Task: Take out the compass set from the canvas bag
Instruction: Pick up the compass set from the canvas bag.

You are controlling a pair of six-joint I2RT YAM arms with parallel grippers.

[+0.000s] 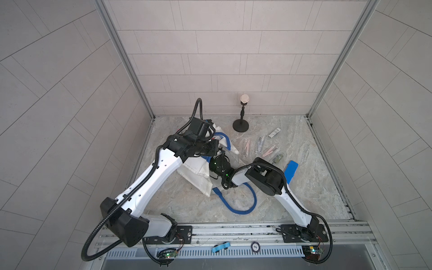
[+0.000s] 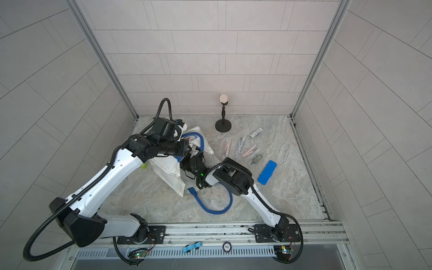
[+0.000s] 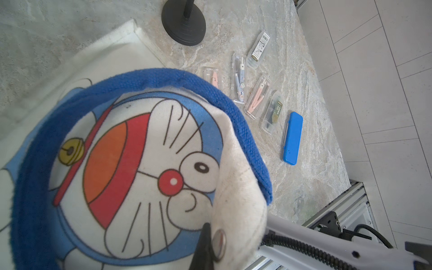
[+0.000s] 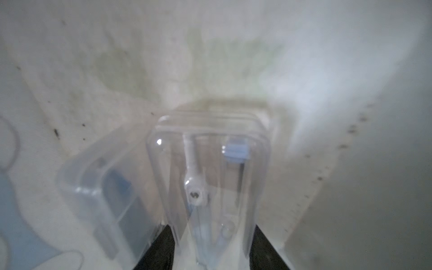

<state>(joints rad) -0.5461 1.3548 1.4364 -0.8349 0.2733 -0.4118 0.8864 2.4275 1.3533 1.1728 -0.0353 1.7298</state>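
Inside the canvas bag [image 1: 196, 169], lying on the table [image 1: 304, 187], our right gripper [image 4: 212, 230] is flanking a clear compass set [image 4: 210, 168]. Whether it is pinching yet, we cannot tell. Just beyond, our left gripper [image 3: 209, 238] is clamping the bag's rim.

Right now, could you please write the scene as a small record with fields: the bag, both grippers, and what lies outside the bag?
bag: white canvas bag, blue handles, partly lying on the table
left gripper: left gripper shut on the bag's rim, beside the metal snap
right gripper: right gripper inside the bag, jaws either side of a clear compass case; grip not certain
also inside: second clear case next to it
outside: five clear cases and one blue case on the table
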